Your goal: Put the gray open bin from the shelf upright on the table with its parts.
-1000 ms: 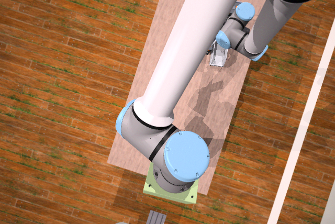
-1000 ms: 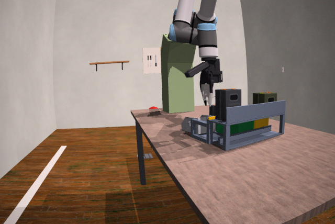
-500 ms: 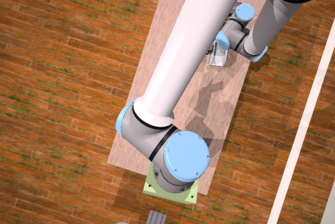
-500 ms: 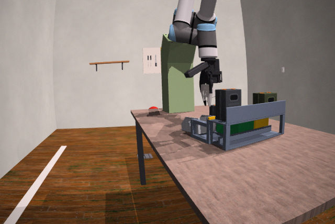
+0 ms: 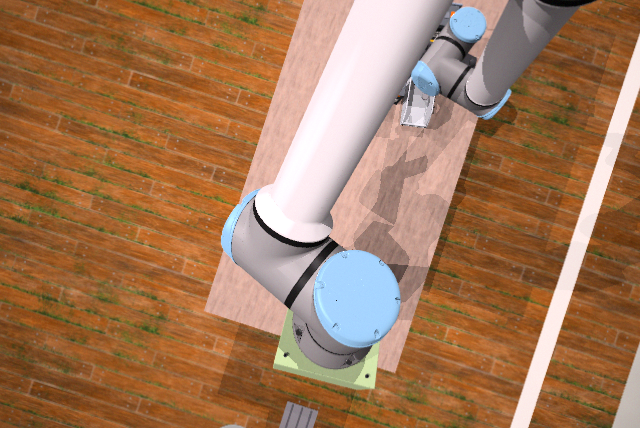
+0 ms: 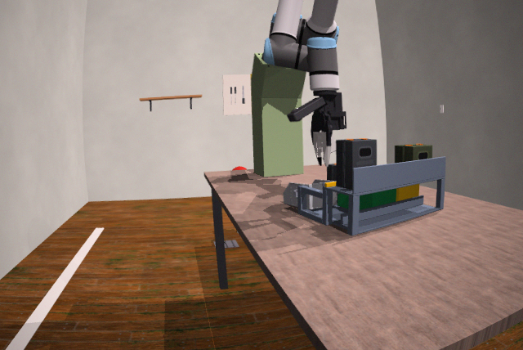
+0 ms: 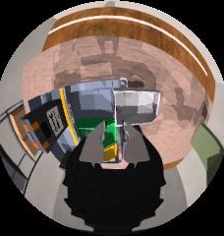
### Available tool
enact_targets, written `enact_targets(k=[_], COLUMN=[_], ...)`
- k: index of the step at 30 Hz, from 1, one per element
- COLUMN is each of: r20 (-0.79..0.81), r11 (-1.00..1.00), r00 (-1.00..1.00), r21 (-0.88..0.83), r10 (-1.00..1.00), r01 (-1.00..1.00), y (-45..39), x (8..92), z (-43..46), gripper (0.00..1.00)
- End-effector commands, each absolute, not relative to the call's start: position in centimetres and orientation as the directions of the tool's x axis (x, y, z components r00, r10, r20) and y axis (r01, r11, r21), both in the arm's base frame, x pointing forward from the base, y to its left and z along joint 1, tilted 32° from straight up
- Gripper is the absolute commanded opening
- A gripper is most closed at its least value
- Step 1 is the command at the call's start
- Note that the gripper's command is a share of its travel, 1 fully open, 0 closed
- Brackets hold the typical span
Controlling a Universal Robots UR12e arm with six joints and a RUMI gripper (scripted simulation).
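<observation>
The gray open bin (image 5: 415, 112) (image 6: 292, 196) (image 7: 137, 105) sits low at the near end of the blue-gray shelf frame (image 6: 399, 174), open side up. It looks upright; its parts cannot be made out clearly. My gripper (image 6: 323, 163) (image 7: 114, 120) points down above the shelf's bin end, with its fingers a narrow gap apart and nothing seen between them. In the wrist view the tips appear at the bin's near-left corner, over its border with the green bin; in the exterior view they are above the bin's height. The arm hides the gripper in the top view.
A tall dark case (image 6: 365, 162) (image 7: 45, 127) stands on the shelf close beside the fingers, and an olive case (image 6: 416, 153) stands farther along. Green (image 6: 373, 199) and yellow (image 6: 407, 192) bins lie in the shelf. The green pedestal (image 6: 280, 139) and a red object (image 6: 239, 168) are behind.
</observation>
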State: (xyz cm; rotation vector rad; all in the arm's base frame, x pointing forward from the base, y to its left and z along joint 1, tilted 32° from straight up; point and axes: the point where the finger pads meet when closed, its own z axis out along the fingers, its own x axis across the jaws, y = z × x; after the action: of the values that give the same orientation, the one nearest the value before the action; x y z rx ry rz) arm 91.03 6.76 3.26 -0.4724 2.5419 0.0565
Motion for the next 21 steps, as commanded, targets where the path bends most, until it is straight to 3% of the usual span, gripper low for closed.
enact_targets(k=[1, 21], r20=[-0.527, -0.527], r11=[0.937, 0.937], r00=[-0.787, -0.787], r21=[-0.057, -0.057], r10=[-0.321, -0.321], r01=[-0.344, -0.344], y=[6.74, 6.87], x=[91.01, 91.50], z=[3.29, 2.43], gripper=[0.20, 0.20])
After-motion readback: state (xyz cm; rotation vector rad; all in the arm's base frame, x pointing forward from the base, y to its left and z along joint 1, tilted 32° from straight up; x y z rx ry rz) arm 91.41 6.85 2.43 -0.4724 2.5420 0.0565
